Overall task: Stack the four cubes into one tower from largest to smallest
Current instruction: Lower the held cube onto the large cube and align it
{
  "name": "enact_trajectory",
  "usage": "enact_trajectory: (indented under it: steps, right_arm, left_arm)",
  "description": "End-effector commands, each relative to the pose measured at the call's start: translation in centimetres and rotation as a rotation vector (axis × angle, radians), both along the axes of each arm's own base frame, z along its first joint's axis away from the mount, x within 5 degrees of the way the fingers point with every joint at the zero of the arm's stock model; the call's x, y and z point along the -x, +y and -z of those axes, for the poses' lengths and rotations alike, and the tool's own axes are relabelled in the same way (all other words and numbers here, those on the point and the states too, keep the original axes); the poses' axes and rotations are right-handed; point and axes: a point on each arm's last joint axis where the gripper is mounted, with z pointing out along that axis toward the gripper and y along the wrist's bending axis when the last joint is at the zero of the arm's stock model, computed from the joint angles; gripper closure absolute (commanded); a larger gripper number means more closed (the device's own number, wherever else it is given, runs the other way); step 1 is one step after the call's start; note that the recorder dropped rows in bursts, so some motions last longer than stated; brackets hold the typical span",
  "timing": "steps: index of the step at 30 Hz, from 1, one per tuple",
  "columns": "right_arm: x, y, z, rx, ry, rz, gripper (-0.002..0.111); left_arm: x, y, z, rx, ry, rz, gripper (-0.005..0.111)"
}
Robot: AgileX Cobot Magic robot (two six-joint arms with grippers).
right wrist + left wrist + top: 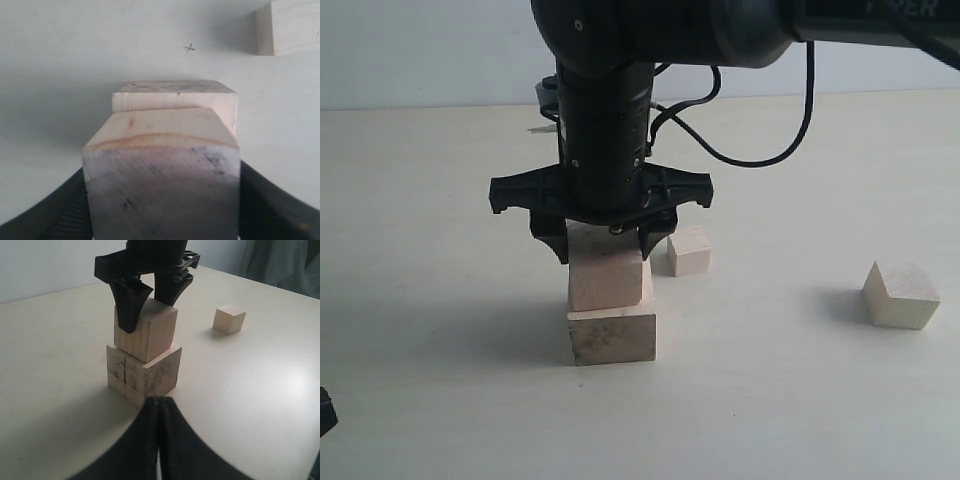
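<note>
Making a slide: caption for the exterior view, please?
Right gripper holds second cube on largest cube; third cube and smallest cube lie apart on table.

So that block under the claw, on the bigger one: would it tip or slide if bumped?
The upper block looks like solid wood, so probably stiff and sturdy. Its flat faces should keep it from rolling. It sits slightly twisted on the bottom block, bare wood on wood, so a bump might slide it.

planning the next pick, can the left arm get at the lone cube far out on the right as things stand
Probably yes: from the left end effector bare table runs past the stack to that cube. It is shut, so it must open first; reach is uncertain.
</note>
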Motion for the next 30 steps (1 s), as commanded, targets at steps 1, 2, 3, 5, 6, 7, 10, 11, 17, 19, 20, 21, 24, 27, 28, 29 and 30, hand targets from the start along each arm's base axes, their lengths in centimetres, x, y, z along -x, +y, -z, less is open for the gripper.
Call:
enact_trajectory:
  steps: [1, 2, 3, 5, 6, 7, 10, 11, 17, 19, 20, 21, 24, 27, 28, 29, 30]
  right_arm:
    - [0.18, -0.25, -0.08, 0.018, 0.007, 0.001, 0.108]
    - [0.29, -0.12, -0.08, 0.017, 0.007, -0.003, 0.108]
    - [0.26, -0.12, -0.08, 0.016, 0.004, 0.011, 0.108]
    - [0.23, -0.02, -0.1, 0.011, -0.005, 0.008, 0.108]
    - [0.17, 0.0, -0.11, 0.008, -0.011, 0.007, 0.108]
    - [0.13, 0.03, -0.11, 0.005, -0.015, 0.007, 0.108]
    - [0.1, 0.06, -0.12, 0.002, -0.018, 0.01, 0.108]
    - [0.09, 0.07, -0.12, 0.0, -0.02, 0.01, 0.108]
    - [0.09, 0.07, -0.12, 0.0, -0.02, 0.008, 0.107]
    - [0.11, 0.09, -0.12, 0.001, -0.02, 0.005, 0.103]
    - [0.11, 0.09, -0.12, 0.001, -0.02, 0.004, 0.1]
    - [0.11, 0.09, -0.12, 0.001, -0.02, 0.001, 0.096]
    - [0.11, 0.13, -0.03, 0.0, -0.016, 0.002, 0.081]
    - [0.11, 0.13, -0.03, 0.0, -0.016, 0.002, 0.068]
    - [0.11, 0.13, -0.03, 0.0, -0.016, 0.002, 0.064]
    - [0.11, 0.13, -0.03, 0.0, -0.016, 0.002, 0.062]
    - [0.11, 0.13, -0.03, 0.0, -0.016, 0.002, 0.06]
  left_arm:
    - [0.03, 0.03, -0.05, 0.008, -0.002, -0.001, 0.107]
    - [0.03, 0.03, -0.05, 0.008, -0.002, -0.001, 0.107]
    - [0.03, 0.03, -0.05, 0.008, -0.002, -0.001, 0.107]
    - [0.03, 0.03, -0.05, 0.008, -0.002, -0.001, 0.107]
    - [0.03, 0.03, -0.05, 0.008, -0.002, -0.001, 0.107]
    - [0.03, 0.03, -0.05, 0.008, -0.002, -0.001, 0.107]
    - [0.03, 0.03, -0.05, 0.008, -0.002, -0.001, 0.107]
    - [0.03, 0.03, -0.05, 0.008, -0.002, -0.001, 0.107]
    - [0.03, 0.03, -0.05, 0.008, -0.002, -0.001, 0.107]
    - [0.03, 0.03, -0.05, 0.008, -0.002, -0.001, 0.107]
    - [0.03, 0.03, -0.05, 0.008, -0.002, -0.001, 0.107]
    - [0.03, 0.03, -0.05, 0.008, -0.002, -0.001, 0.107]
    - [0.03, 0.03, -0.05, 0.008, -0.002, -0.001, 0.107]
    - [0.03, 0.03, -0.05, 0.008, -0.002, -0.001, 0.107]
    - [0.03, 0.03, -0.05, 0.008, -0.002, -0.001, 0.107]
    - [0.03, 0.03, -0.05, 0.008, -0.002, -0.001, 0.107]
    - [0.03, 0.03, -0.05, 0.008, -0.002, -0.001, 0.107]
